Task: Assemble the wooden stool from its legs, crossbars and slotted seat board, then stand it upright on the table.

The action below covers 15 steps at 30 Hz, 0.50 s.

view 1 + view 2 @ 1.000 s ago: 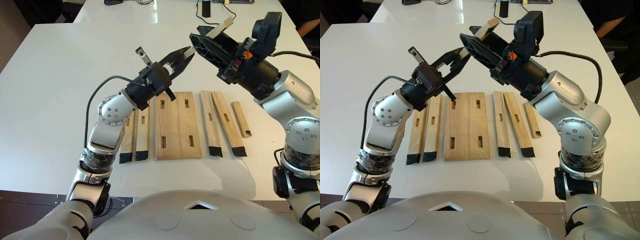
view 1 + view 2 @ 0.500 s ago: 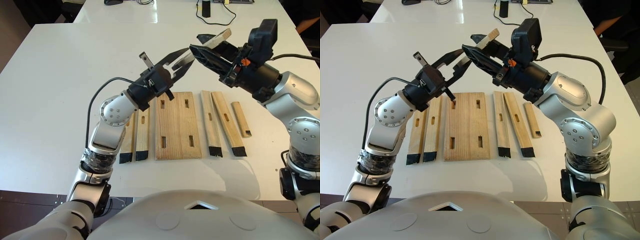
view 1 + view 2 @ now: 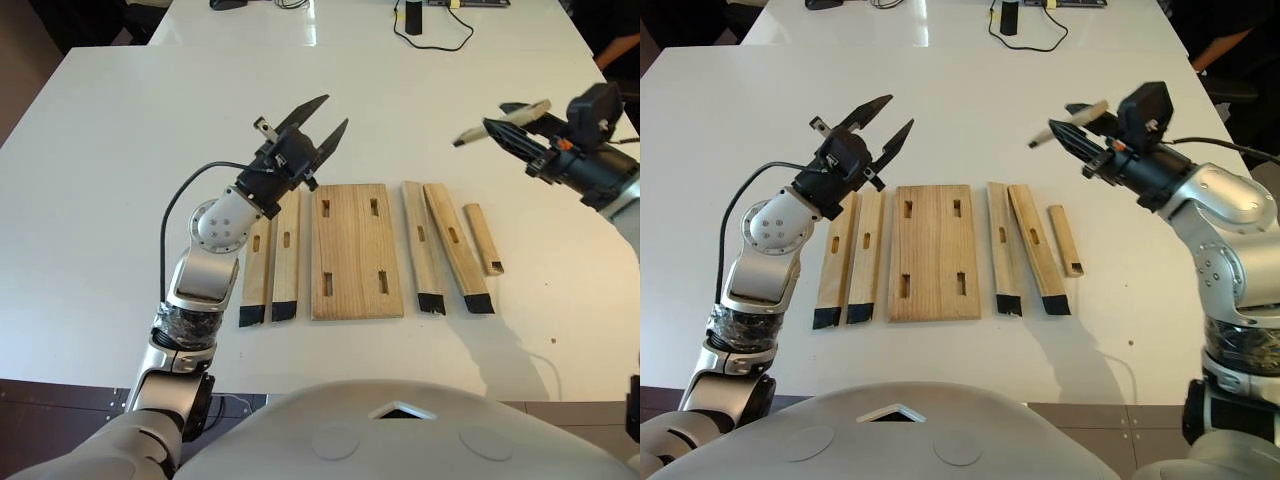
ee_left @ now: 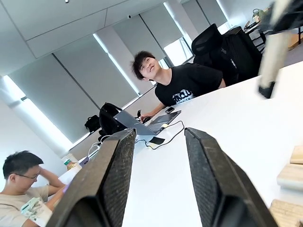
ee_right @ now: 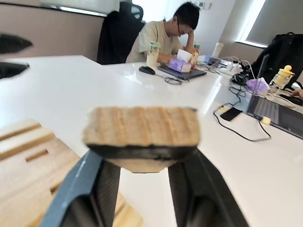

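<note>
The slotted seat board lies flat on the white table. Two legs rest at its left, two more legs at its right, and a short crossbar beyond those. My left gripper hovers open and empty above the far end of the left legs; its fingers frame the room behind. My right gripper is raised at the right, shut on a short wooden bar. The bar's end grain shows between the fingers.
A black cable and a small dark item lie at the table's far edge, with a mouse to their left. Bare white table surrounds the row of parts on all sides.
The two grippers, nearly touching over the seat board's far end before, have drawn apart. The right one swung right with the bar; the left one moved left and opened wider.
</note>
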Motion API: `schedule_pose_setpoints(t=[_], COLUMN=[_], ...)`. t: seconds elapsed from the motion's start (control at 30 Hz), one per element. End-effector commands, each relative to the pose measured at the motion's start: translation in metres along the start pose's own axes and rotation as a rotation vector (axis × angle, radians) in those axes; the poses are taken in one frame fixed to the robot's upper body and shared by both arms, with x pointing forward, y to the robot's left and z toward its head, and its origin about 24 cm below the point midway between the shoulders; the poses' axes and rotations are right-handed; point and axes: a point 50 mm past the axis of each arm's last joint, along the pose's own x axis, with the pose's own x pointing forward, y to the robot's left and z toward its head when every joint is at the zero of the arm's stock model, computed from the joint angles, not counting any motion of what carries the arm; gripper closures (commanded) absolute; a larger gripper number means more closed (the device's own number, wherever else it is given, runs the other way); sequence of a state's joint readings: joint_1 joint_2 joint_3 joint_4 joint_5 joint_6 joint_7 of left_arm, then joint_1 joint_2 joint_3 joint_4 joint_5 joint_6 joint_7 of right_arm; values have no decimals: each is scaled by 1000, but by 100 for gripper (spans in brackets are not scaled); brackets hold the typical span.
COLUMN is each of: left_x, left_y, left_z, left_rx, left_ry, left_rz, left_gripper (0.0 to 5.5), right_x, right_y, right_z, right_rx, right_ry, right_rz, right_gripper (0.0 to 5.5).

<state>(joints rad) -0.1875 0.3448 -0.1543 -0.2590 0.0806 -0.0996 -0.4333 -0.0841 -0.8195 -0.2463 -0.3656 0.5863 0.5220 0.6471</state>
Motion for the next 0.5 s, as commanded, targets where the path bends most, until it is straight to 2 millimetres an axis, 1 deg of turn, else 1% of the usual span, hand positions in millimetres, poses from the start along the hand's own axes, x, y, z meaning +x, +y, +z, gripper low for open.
schedule_pose_setpoints(t=[0.03,0.13,0.37,0.5], left_x=[-8,-9,-13,-14], left_y=[0,-1,-4,-6], left_z=[-8,-9,-12,-13], left_rx=[27,35,38,39], left_ry=[48,57,74,80], left_rz=[11,13,19,19], left_gripper=[362,362,362,362], right_x=[-21,-29,-42,-46], right_y=[-5,3,27,36], right_z=[-10,-17,-32,-42], right_rx=[-43,-69,-113,-149], right_ry=[71,127,246,307], right_rz=[15,74,251,323], right_gripper=[420,420,420,420])
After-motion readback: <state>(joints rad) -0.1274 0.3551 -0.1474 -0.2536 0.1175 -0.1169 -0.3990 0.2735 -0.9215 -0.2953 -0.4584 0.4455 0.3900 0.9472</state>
